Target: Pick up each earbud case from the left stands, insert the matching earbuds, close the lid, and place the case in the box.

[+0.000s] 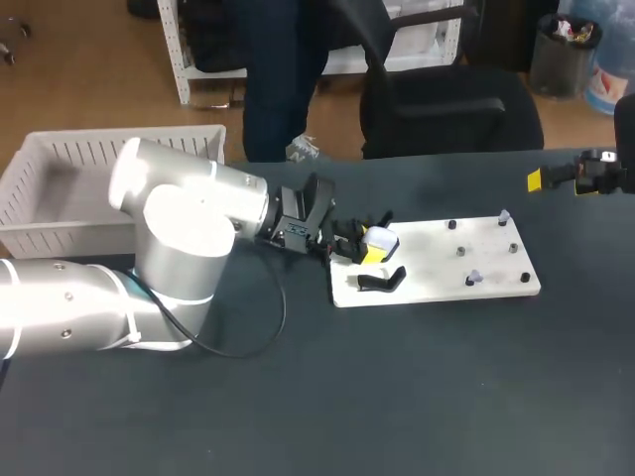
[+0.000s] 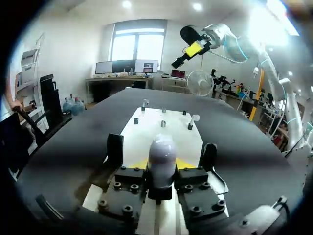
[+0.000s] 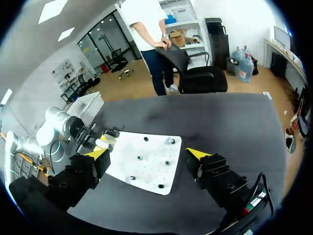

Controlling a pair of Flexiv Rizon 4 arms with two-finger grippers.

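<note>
over the dark table (image 1: 446, 397), left tool (image 2: 162, 155) straddles the white case (image 1: 381, 238).

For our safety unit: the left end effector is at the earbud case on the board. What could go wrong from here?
The earbud case may snag the black stand close beside it when the left end effector lifts. A dragged white board could shake the small earbuds on it loose.
</note>
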